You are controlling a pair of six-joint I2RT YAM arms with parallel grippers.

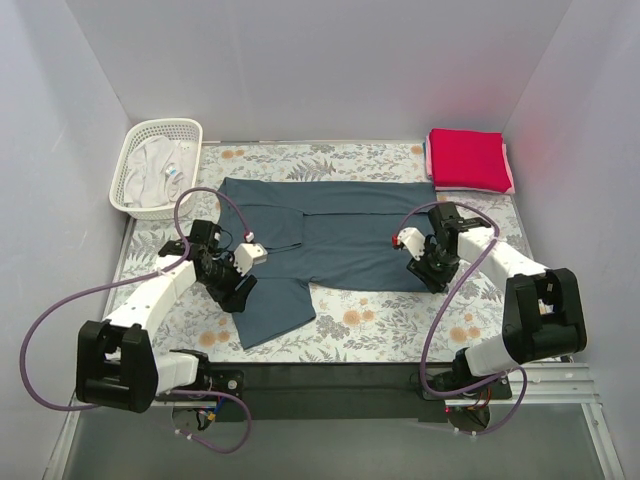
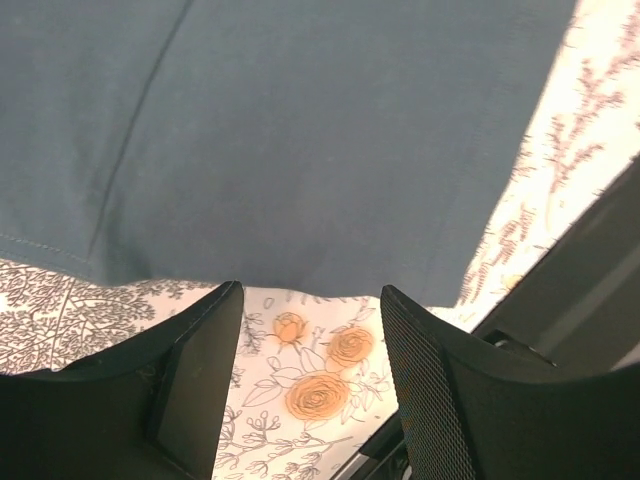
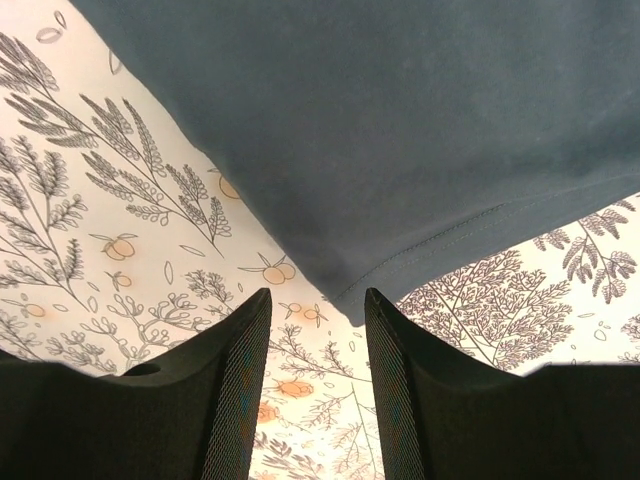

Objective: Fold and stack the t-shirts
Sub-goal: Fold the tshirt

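Left claw (image 2: 310,300), mesh-padded, before soft slate-blue t-shirt (image 2: 300,130)

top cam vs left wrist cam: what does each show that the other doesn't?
Top only: the whole blue shirt, a white basket at far left, a folded red shirt stacked on a pink shirt at far right, and the right gripper at the blue shirt's right edge.
Left wrist only: the shirt's stitched hem close up, and the left gripper with its jaws open, nothing between them.
Both: the blue shirt lying on the floral cloth, with the left gripper at its edge.
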